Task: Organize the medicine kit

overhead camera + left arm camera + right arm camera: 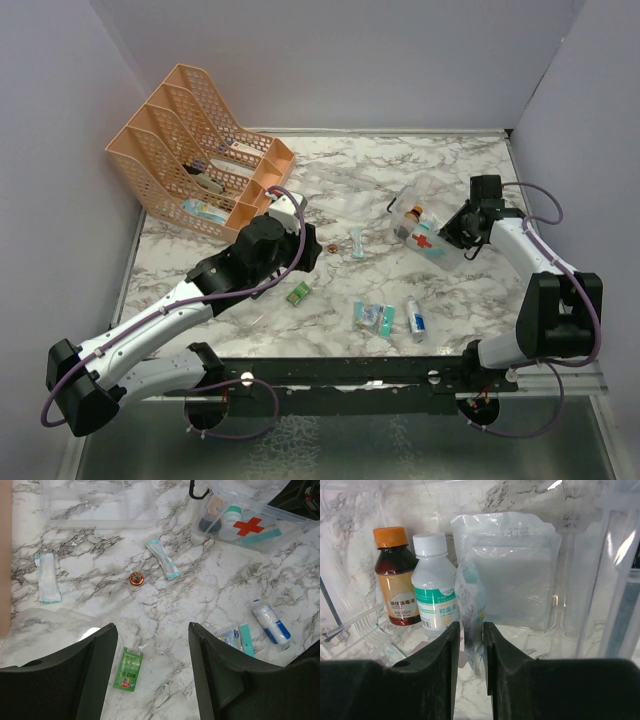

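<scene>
1. The right pincer (471, 627) stands narrow inside the medicine kit, a small clear plastic box with a red cross (600, 580). Its jaws are slightly open around a thin, crinkled clear-and-teal packet (470, 597) that stands upright between them.
2. Just left of that packet stand a white plastic bottle with a white cap and teal label (435, 587) and a brown bottle with an orange cap (397, 577), side by side.
3. Behind the packet, a flat clear plastic pouch (512, 575) leans against the kit's far wall.
4. The kit sits open on the white marble counter (340, 180), toward its right side.
5. The left pincer (150, 627) hangs above the counter with its jaws wide and nothing between them.
6. Below it lies a small green sachet (128, 669), near the left finger.
7. Farther out lie a small round orange tin (136, 578) and two white teal-edged wrapped strips (163, 558) (48, 578).
8. To the right lie a white roll with a blue label (270, 621) and some teal and clear packets (237, 639).
9. A peach mesh file rack (190, 150) stands at the counter's far left.
</scene>
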Robot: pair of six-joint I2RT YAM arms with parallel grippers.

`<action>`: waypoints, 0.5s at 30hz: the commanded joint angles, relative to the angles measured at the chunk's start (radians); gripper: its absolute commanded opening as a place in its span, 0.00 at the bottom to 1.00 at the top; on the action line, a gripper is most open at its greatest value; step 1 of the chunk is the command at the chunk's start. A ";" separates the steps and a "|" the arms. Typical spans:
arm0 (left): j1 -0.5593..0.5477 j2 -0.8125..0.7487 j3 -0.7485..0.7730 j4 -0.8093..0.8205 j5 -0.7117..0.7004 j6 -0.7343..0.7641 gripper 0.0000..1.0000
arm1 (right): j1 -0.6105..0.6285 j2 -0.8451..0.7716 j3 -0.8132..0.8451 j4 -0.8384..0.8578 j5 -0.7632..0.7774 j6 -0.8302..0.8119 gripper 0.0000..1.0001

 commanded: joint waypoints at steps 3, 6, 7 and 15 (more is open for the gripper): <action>0.003 0.006 -0.007 0.027 0.019 0.002 0.62 | -0.004 -0.021 0.014 0.016 0.059 -0.041 0.38; 0.004 0.010 -0.005 0.029 0.020 0.002 0.62 | -0.004 -0.049 0.032 -0.014 0.086 -0.063 0.46; 0.003 0.011 -0.005 0.028 0.019 0.002 0.62 | -0.004 -0.061 0.040 -0.025 0.099 -0.070 0.48; 0.004 0.027 -0.004 0.032 0.023 -0.003 0.63 | -0.004 -0.157 0.107 -0.073 0.189 -0.188 0.59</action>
